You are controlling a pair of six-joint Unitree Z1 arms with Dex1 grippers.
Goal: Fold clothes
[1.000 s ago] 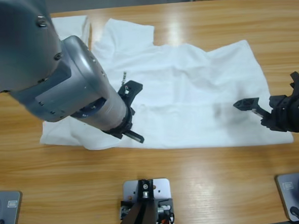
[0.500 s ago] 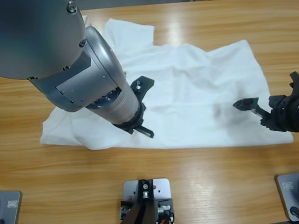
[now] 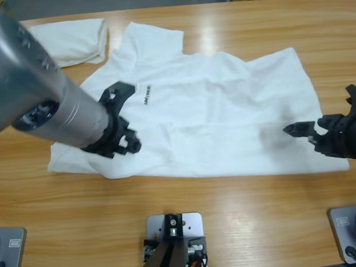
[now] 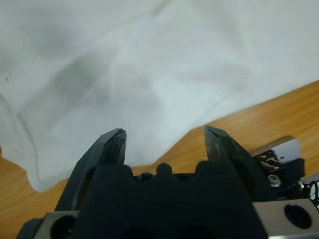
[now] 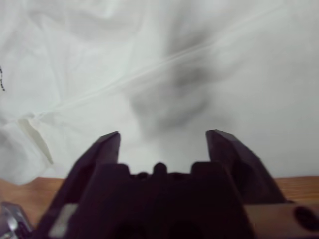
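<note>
A white T-shirt (image 3: 225,106) lies spread and wrinkled across the middle of the table, with a small dark line of lettering (image 3: 144,94) on its chest. My left gripper (image 3: 128,115) hangs open over the shirt's left part, close to the front hem; in the left wrist view the left gripper (image 4: 164,134) holds nothing and the cloth (image 4: 149,64) edge lies just beneath. My right gripper (image 3: 319,113) stands open at the shirt's right end. The right wrist view shows the right gripper (image 5: 163,134) empty above shadowed fabric (image 5: 174,59).
A second white shirt (image 3: 75,40) lies folded at the table's back left. Bare wood (image 3: 242,202) runs along the front edge below the spread shirt. The left arm's large silver body (image 3: 18,83) covers the left side of the high view.
The left arm has swung back to the left, uncovering the lettering and the folded shirt. The right gripper has stayed in about the same place.
</note>
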